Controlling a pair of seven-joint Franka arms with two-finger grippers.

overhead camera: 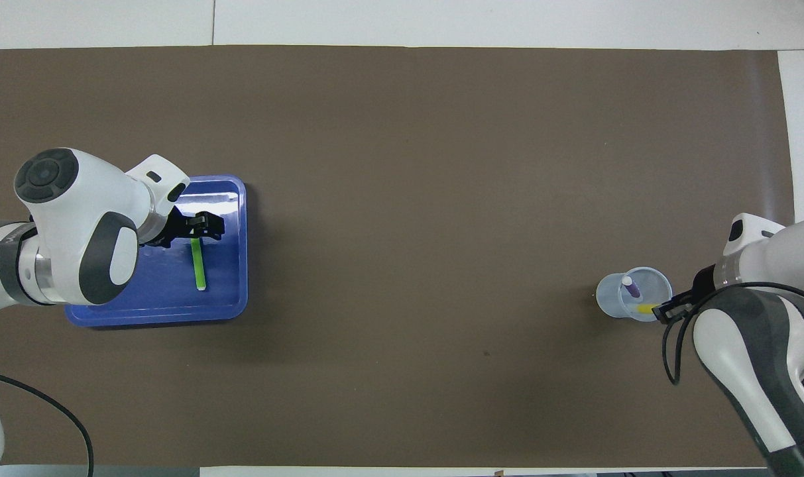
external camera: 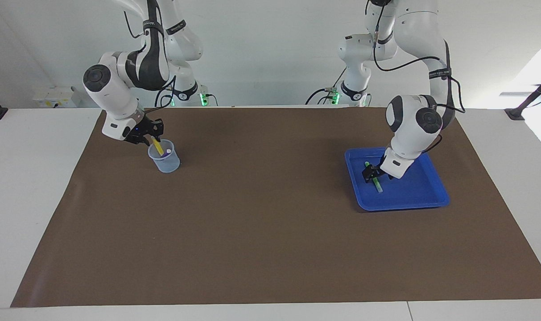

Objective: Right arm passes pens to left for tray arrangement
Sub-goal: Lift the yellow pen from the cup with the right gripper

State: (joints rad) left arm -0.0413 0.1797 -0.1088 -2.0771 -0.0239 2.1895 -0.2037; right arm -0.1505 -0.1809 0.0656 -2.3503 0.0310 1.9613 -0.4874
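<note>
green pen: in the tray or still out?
In. The green pen lies flat on the blue tray's floor, inside the rim. The left claw is at its upper end; grip cannot be told.

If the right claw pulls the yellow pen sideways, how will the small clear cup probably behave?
The cup is small, thin and translucent, so probably light and likely to slide. The yellow pen and purple pen lean on its rim, so it may tip. The right claw is at that rim.
</note>
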